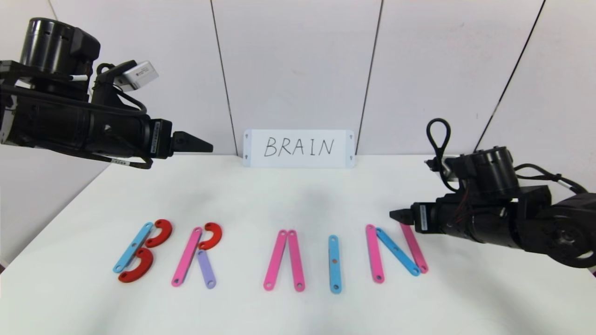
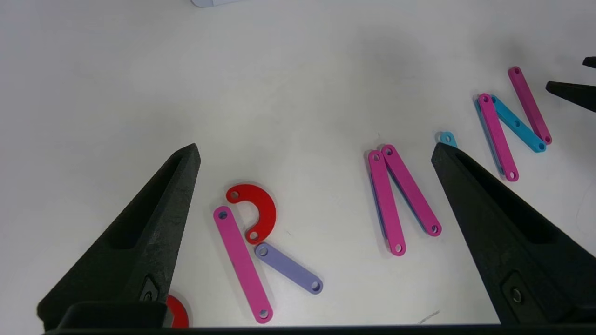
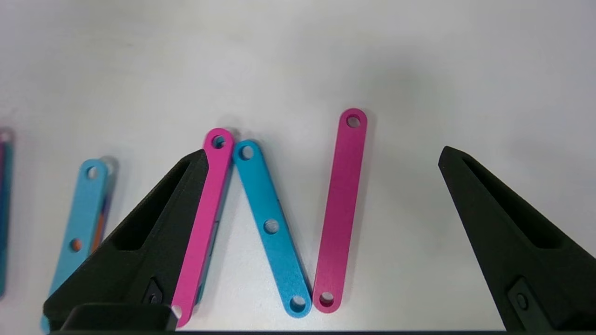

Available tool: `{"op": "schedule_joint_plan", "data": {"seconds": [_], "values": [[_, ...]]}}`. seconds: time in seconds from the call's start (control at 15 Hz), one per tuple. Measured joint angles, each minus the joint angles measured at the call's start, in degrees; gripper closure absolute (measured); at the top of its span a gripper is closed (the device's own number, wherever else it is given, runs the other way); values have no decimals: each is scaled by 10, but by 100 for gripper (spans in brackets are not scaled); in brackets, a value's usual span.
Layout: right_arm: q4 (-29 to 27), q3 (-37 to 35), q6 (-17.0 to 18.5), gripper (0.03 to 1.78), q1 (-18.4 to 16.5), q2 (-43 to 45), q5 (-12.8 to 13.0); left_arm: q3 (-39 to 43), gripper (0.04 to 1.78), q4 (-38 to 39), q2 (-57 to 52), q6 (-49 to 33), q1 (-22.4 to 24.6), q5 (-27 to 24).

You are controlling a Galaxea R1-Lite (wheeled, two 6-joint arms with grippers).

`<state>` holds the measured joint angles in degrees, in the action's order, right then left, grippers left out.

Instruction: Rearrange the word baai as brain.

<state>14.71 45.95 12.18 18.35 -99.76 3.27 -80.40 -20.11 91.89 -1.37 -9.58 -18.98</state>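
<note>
Behind brain (image 1: 274, 253): white card (image 1: 298, 148) | right gripper (image 1: 395, 215) released over N | left gripper (image 1: 207, 148) released, raised

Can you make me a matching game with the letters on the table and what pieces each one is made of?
Letters:
1. B
2. R
3. I
4. N

Pieces:
a. one blue strip alone
b. a pink strip, a red curve and a purple strip
c. two pink strips with a blue strip slanting between them
d. a blue strip and two red curves

Pairs: 1-d, 2-b, 3-a, 4-c
</note>
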Motion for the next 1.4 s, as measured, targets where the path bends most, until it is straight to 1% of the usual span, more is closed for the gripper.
{"op": "schedule_joint_plan", "data": {"seconds": [0.07, 0.13, 0.2, 0.33, 0.53, 0.73, 0.93, 1.07, 1.13, 1.27, 1.4], "values": [[-6, 0, -23, 8, -7, 20, -23, 0, 8, 0, -1, 0, 0, 0], [-21, 0, -45, 8, -13, 45, -39, 0, 8, 0, -1, 1, 0, 2], [-37, 0, -57, 8, -16, 69, -46, 1, 8, -2, -3, 3, 0, 5], [-79, 1, -64, 8, -19, 124, -50, 8, 8, 2, -12, 4, 1, 7], [-146, -5, -66, 8, -17, 224, -52, 44, 8, 2, -45, 4, 1, 8], [-214, -19, -66, 8, -10, 335, -52, 103, 8, 4, -107, 5, 1, 9], [-266, -36, -65, 8, -8, 441, -47, 180, 8, 4, -204, 6, 2, 15], [-301, -45, -65, 8, -8, 506, -45, 238, 8, 4, -287, 8, 3, 20], [-320, -50, -65, 8, -11, 541, -45, 265, 8, 4, -330, 10, 2, 27], [-346, -63, -65, 8, -18, 605, -40, 320, 8, 4, -421, 13, 3, 57], [-354, -79, -66, 8, -40, 669, -20, 365, 8, 1, -505, 15, 3, 101]]}}
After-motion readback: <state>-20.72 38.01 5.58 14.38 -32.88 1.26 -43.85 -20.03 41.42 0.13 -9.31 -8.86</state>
